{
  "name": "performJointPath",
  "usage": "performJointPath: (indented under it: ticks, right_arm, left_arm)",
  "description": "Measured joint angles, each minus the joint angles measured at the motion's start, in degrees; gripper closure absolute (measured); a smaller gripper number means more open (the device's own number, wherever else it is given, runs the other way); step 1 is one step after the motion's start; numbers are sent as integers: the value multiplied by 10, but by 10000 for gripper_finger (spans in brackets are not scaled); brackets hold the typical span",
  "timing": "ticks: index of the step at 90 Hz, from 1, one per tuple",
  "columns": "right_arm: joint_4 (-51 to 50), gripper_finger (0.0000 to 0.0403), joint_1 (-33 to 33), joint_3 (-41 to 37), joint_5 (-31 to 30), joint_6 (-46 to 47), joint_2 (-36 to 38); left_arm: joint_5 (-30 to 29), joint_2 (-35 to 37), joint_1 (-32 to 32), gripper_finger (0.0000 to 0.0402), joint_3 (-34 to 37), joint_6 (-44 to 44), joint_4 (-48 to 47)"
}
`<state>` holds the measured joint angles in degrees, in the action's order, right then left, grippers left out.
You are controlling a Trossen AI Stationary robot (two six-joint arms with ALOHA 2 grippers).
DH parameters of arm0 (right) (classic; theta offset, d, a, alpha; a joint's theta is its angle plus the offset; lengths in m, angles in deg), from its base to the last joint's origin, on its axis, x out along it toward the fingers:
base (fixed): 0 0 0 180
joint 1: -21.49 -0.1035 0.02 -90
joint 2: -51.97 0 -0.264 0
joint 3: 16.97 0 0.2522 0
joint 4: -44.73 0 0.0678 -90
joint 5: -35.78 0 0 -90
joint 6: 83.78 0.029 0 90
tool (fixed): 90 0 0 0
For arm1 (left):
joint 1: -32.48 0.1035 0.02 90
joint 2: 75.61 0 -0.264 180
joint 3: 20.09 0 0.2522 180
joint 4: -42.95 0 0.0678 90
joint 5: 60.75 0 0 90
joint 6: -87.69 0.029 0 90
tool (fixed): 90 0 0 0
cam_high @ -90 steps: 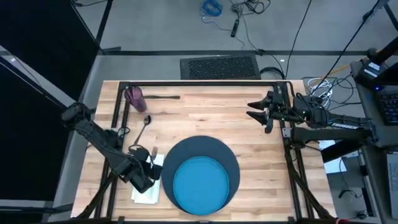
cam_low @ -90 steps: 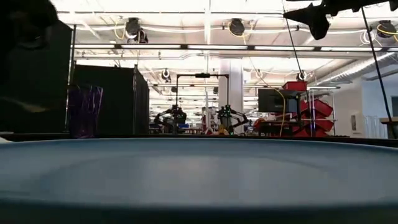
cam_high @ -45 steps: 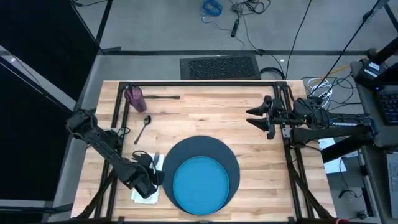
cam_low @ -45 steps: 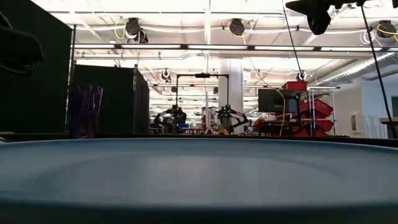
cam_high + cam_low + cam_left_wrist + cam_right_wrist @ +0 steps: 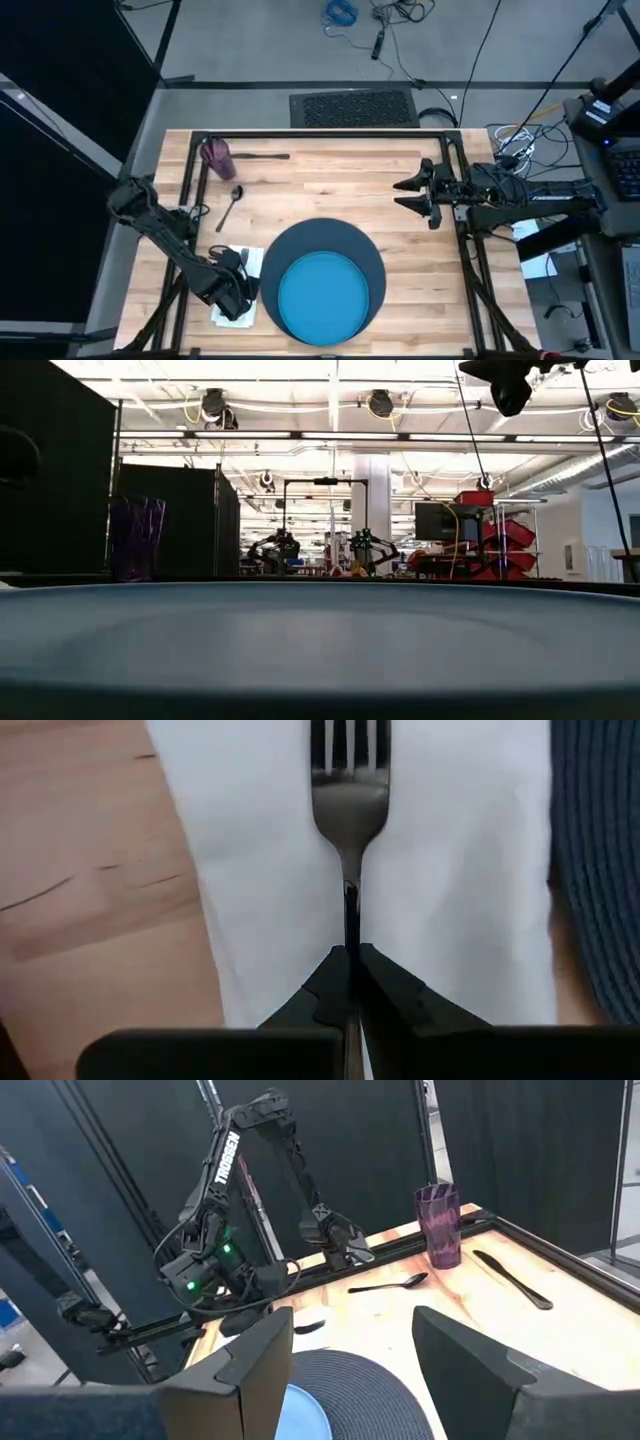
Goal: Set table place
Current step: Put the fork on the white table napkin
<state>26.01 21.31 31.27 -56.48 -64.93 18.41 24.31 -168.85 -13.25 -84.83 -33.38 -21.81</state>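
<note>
While my left gripper (image 5: 351,952) sits low at about eight o'clock on the pale plank butcher-block bench (image 5: 330,190), its jaws are clenched on the thin handle of the metal fork (image 5: 348,790). That fork lies lengthwise on the white folded napkin (image 5: 450,870), tines pointing away from my wrist, and the napkin rests on the wood just beside the big dark blue round woven mat (image 5: 375,262), at the mat's nine o'clock side. From above, my left gripper (image 5: 232,290) covers most of the napkin (image 5: 250,262), so only its edges show.

On the mat, the smaller bright blue round plate (image 5: 320,293) sits a little toward six o'clock of the mat's middle, its rim near the bench edge closest to me. In the level view that plate fills the whole lower half.

Farther out, at about eleven o'clock, the small purple ribbed cup (image 5: 217,157) stands near the bench's black metal frame (image 5: 320,135). A dark-looking knife (image 5: 262,156) lies flat just beside it toward three o'clock, and the metal spoon (image 5: 231,204) lies slantwise between the cup and the napkin.

My right gripper (image 5: 412,194) hangs above the bench at about three o'clock, well apart from everything, its jaws spread wide and grasping nothing.
</note>
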Motion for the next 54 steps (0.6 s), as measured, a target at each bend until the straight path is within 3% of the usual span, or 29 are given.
performJointPath:
  ticks: [16,54]
  right_arm:
    - [0,211,0,0,0,0,0]
    - [0,211,0,0,-1,2,-1]
  left_arm:
    - [-3,-37,-1,402,-3,-2,15]
    - [-4,-43,1,401,-38,0,21]
